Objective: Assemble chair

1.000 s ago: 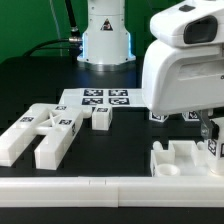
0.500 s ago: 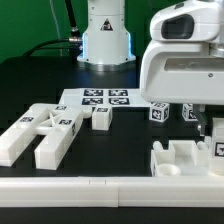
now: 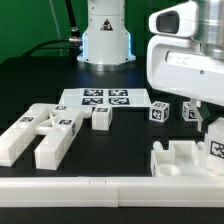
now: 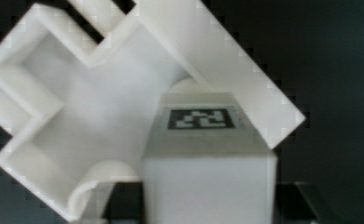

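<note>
My gripper [image 3: 213,128] is at the exterior view's right, shut on a chunky white tagged block [image 3: 214,148] that stands upright at the flat white chair plate [image 3: 178,158]. In the wrist view the gripper [image 4: 211,205] holds this block [image 4: 205,150] between dark fingers [image 4: 126,200], with the plate [image 4: 72,90] behind it. Two long white blocks [image 3: 40,135] lie at the left, a small white piece [image 3: 101,118] lies near them, and two small tagged cubes [image 3: 160,112] [image 3: 191,112] sit behind the plate.
The marker board [image 3: 95,98] lies flat at the middle back, in front of the robot base [image 3: 105,40]. A long plain white rail [image 3: 90,188] runs along the front edge. The table top is black.
The arm has turned the gripper, uncovering more of the two small tagged cubes. The held block stays at the plate.
</note>
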You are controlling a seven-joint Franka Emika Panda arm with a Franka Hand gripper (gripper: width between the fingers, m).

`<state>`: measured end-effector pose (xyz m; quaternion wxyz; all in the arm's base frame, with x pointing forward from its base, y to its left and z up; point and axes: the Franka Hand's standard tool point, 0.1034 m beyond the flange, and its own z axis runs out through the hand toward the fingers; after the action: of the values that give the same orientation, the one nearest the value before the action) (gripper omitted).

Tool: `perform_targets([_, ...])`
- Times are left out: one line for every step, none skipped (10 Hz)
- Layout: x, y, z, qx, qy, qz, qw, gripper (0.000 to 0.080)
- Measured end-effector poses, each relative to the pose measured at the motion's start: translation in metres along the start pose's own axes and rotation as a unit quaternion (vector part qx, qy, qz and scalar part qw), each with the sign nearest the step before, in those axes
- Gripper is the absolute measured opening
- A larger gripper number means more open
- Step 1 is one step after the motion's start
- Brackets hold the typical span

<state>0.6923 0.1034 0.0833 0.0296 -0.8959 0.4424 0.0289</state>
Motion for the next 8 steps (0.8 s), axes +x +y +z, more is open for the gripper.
perform_targets([-0.0005,-0.0001,0.0001,-0.001,0.0,0.054,0.999,0.0291])
perform_targets([-0.0006,0.0001,0.0002,-0.001,0.001,0.08,0.997,0.0291])
perform_targets([-0.0006,0.0002,0.0003,-0.001,0.001,0.068,0.998,0.0303])
perform_targets([-0.0012,-0.0002,0.0004,-0.002,0.001,0.05,0.999,0.0303])
perform_targets([-0.0031,-0.003,0.0003,0.002,0.004,0.037,0.999,0.0481])
perform_targets([-0.0035,-0.0053,0.001,0.007,0.008,-0.006,1.0,0.0611])
perform_targets([-0.0021,-0.0045,0.001,0.007,0.009,-0.04,0.999,0.0611])
perform_targets([-0.0018,-0.0043,0.0011,0.006,0.009,-0.07,0.998,0.0637])
